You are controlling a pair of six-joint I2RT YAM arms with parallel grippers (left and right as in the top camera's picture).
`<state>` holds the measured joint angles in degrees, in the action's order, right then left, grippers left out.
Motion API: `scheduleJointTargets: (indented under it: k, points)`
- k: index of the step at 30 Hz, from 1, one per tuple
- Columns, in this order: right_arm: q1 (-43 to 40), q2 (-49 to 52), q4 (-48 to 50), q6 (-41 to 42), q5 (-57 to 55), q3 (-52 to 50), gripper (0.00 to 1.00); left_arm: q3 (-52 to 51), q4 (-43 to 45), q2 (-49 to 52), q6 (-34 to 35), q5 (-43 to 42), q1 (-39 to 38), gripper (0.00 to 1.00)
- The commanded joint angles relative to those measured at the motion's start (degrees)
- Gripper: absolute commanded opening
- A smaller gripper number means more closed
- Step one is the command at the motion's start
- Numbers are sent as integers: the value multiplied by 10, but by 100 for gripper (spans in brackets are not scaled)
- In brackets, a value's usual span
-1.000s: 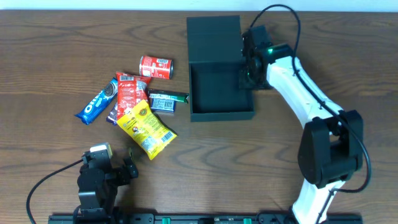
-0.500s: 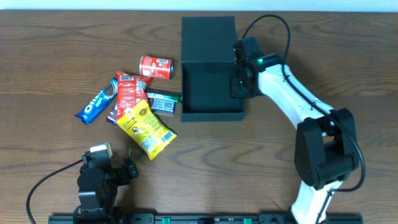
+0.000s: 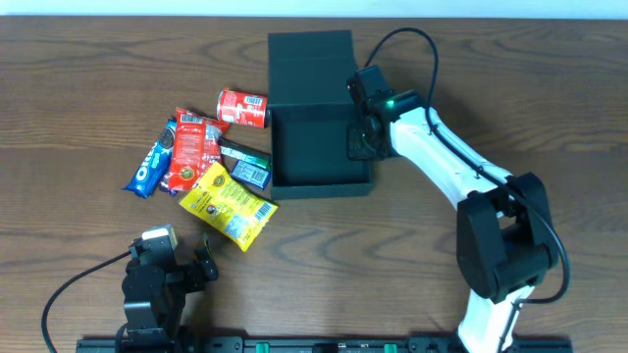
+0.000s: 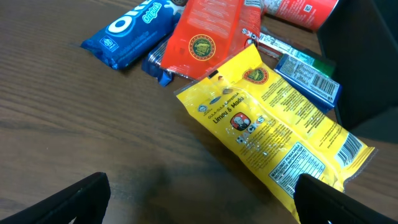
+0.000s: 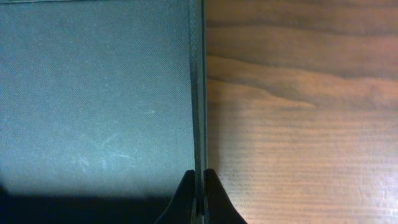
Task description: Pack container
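Now, box point(image 3: 312, 147): open and empty on the counter point(image 3: 78, 78), lid point(image 3: 309, 64) flat behind, snacks point(image 3: 201, 167) just beside its left wall.
Right hand point(image 5: 198, 182): clamped on the box's right wall, likely to shift or steady it.
Left hand point(image 3: 204, 260): fingers wide apart, empty, near the yellow packet point(image 4: 267, 124), seemingly ready to pick.

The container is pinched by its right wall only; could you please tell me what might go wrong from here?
1. The right end effector is shut on just the thin right wall of the container, so the cardboard could bend or slip free.
2. The green packet and red can sit close by the container's left wall; moving the box leftward might shove them or ride up over them.
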<state>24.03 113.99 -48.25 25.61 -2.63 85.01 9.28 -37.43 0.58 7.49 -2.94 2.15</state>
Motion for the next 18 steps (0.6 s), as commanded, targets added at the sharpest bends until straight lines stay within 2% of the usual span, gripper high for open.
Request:
scheduleJointTargets:
  k: [1, 6, 13, 18]
  points:
    - [-26, 13, -24, 66, -8, -5, 1, -3, -5, -3, 0, 6, 1, 95]
    - [-38, 13, -38, 80, -8, -5, 1, -3, -5, -3, 0, 6, 1, 95]
    - [-36, 13, -25, -16, -8, -5, 1, -3, -5, -3, 0, 6, 1, 96]
    - [-38, 13, -23, -54, -8, -5, 1, -3, -5, -3, 0, 6, 1, 95]
